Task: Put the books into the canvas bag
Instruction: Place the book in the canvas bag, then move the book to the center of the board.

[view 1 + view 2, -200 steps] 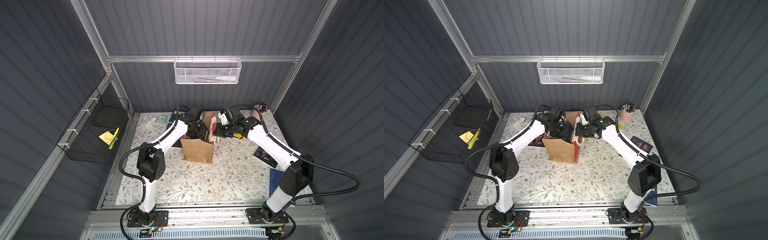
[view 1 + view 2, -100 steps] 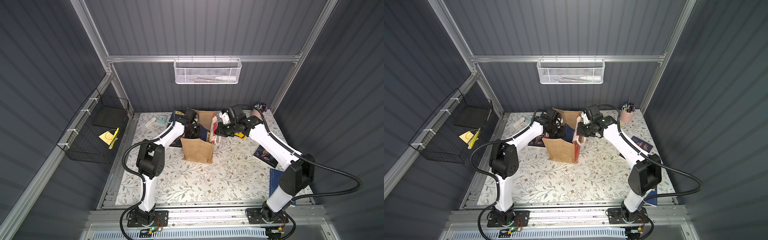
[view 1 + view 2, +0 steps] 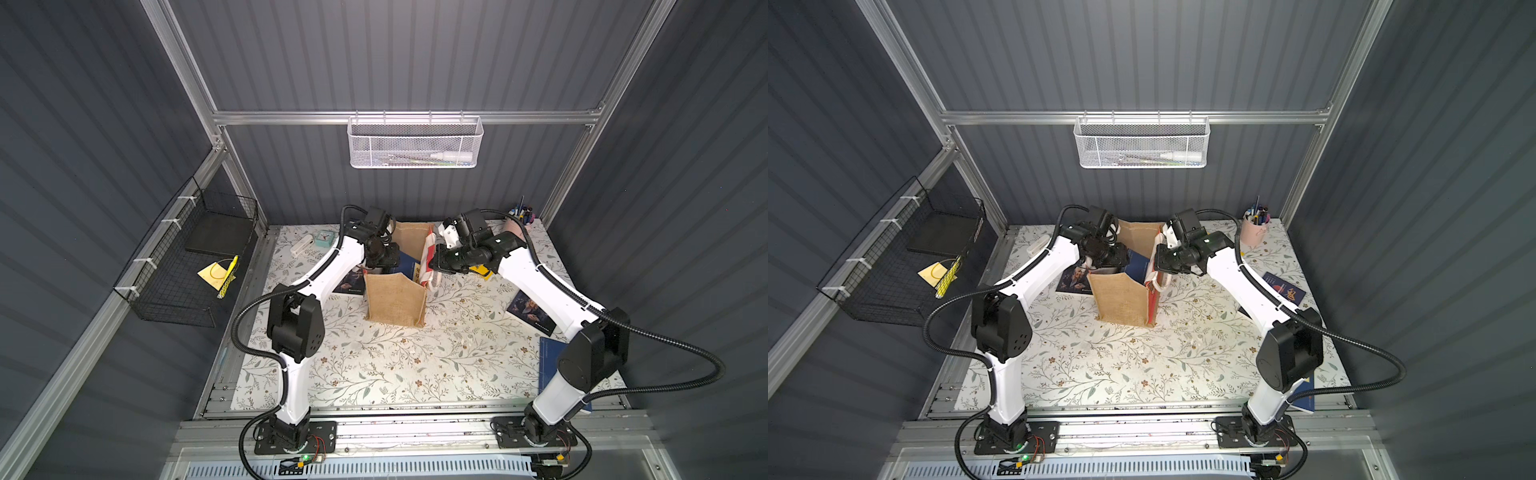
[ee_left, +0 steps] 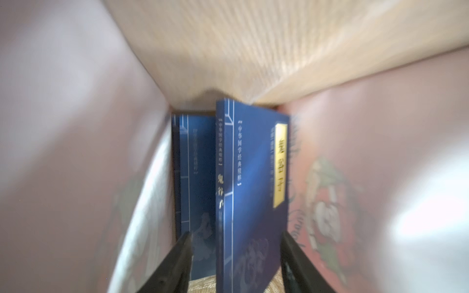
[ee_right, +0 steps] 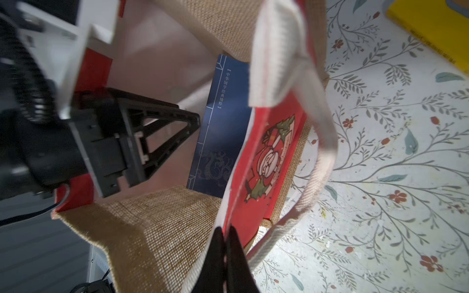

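The canvas bag (image 3: 395, 299) (image 3: 1123, 299) stands upright mid-table. My left gripper (image 4: 236, 234) reaches down inside it, open, with a navy book (image 4: 253, 177) standing between the fingers and touching neither. A second navy book (image 4: 198, 165) stands behind it. My right gripper (image 5: 225, 230) is shut on the bag's red and white side panel (image 5: 264, 157) at its rim, holding it outward. On the table lie a portrait book (image 3: 351, 282) left of the bag, another (image 3: 530, 311) at the right, a yellow book (image 5: 431, 33) and a navy book (image 3: 548, 365) under the right arm.
A mint clock (image 3: 324, 237) and a small white object (image 3: 301, 245) sit at the back left. A pink pen cup (image 3: 1254, 230) is at the back right. A white mesh basket (image 3: 413, 143) hangs on the back wall, a black wire basket (image 3: 187, 266) on the left wall.
My left gripper has gone down into the bag and opened, letting go of the navy book. The right gripper has kept its hold on the bag's rim.
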Robot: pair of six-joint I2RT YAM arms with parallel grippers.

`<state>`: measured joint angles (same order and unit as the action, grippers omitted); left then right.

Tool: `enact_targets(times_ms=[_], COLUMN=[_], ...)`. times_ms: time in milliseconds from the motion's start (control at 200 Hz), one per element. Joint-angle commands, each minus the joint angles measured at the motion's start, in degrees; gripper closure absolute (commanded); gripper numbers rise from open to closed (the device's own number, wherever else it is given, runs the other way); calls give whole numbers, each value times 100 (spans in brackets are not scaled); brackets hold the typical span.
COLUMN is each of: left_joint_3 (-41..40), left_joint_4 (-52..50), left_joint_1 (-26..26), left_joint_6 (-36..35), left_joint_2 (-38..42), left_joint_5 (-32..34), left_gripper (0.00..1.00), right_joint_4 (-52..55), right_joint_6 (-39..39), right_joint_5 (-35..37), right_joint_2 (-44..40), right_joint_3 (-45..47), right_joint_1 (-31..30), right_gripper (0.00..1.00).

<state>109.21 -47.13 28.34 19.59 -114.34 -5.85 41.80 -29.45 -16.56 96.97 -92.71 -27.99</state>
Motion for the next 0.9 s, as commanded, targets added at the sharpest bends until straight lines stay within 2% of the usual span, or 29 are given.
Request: enact_targets(times_ms=[0, 155, 300, 365, 445, 595, 730, 896], left_joint_3=[-24, -465, -675, -751, -778, -722, -267, -297], left_joint_4=[101, 547, 539, 472, 424, 541, 239, 339], left_joint_1=[-30, 76, 180, 181, 181, 174, 179, 250], left_joint_6=[-232, -205, -190, -141, -110, -133, -251, -267], left_joint_2=[595, 598, 171, -20, -110, 126, 293, 927], left_joint_5=[116, -419, -484, -389, -420, -330, -201, -89], left_gripper=[52, 79, 84, 84, 82, 68, 60, 58], right_joint_4=[222, 239, 270, 292, 365, 568, 680, 758], right_joint_6=[45, 46, 54, 58, 86, 236, 317, 254], right_joint_5=[-93, -93, -93, -93, -93, 56, 186, 376], right_joint_2=[33, 42, 63, 64, 44, -97, -373, -947], right_joint_3=[-134, -194, -230, -255, -288, -380, -280, 209], right_joint_1=[1, 1, -2, 4, 10, 57, 321, 930], right_gripper=[92, 92, 92, 89, 80, 50, 35, 28])
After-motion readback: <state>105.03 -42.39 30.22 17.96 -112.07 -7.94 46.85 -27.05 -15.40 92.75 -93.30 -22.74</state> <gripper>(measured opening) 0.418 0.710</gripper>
